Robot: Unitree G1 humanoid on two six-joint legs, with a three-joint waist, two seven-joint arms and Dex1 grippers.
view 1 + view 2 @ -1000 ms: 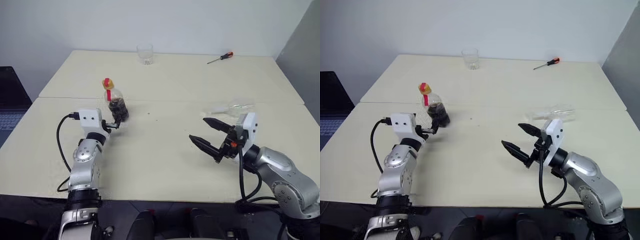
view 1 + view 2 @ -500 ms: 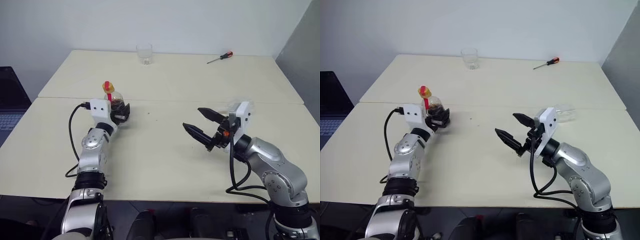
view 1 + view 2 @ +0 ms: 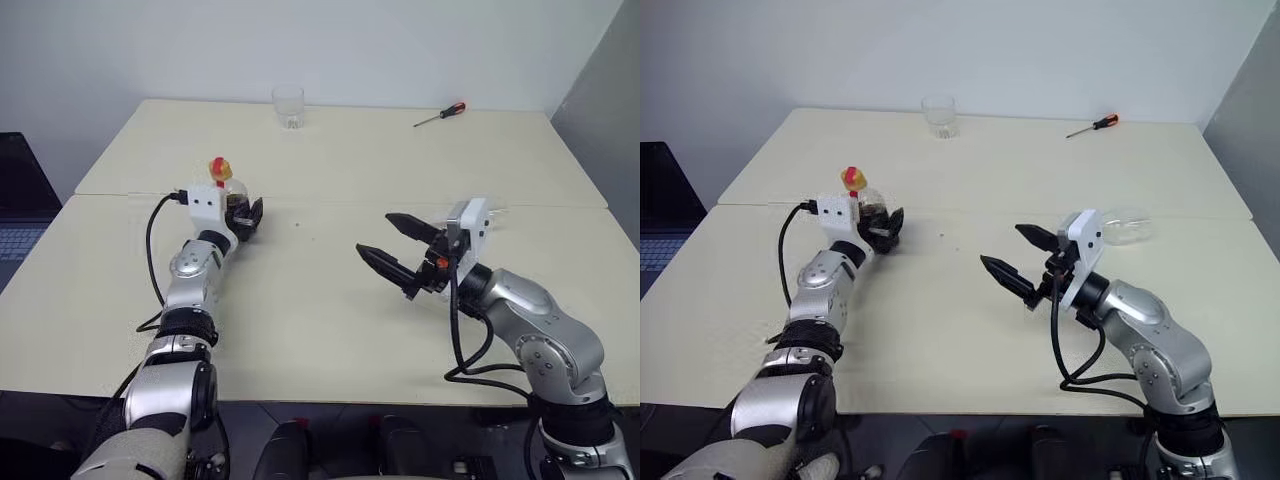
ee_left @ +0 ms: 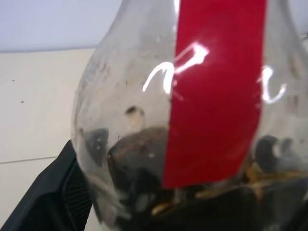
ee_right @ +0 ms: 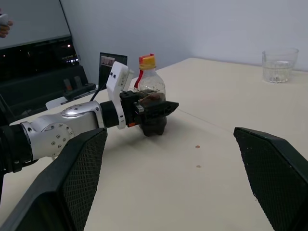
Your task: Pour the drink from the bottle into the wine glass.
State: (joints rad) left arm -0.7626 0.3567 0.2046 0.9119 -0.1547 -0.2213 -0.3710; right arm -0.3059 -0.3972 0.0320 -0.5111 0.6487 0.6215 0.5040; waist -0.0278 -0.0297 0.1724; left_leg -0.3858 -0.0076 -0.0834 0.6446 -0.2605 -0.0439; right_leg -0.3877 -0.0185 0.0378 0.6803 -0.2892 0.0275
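Left end effector point(image 5: 153, 109) with fingers around the upright bottle point(image 5: 150, 98), grip uncertain; right end effector point(image 3: 397, 250) wide open.

Head stereo pair looks forward-down over whole bench point(image 3: 330, 330) from near edge, left wrist view sits almost against the bottle point(image 4: 192, 120), right wrist view faces left across bench, sharing bottle and left hand point(image 5: 159, 109).
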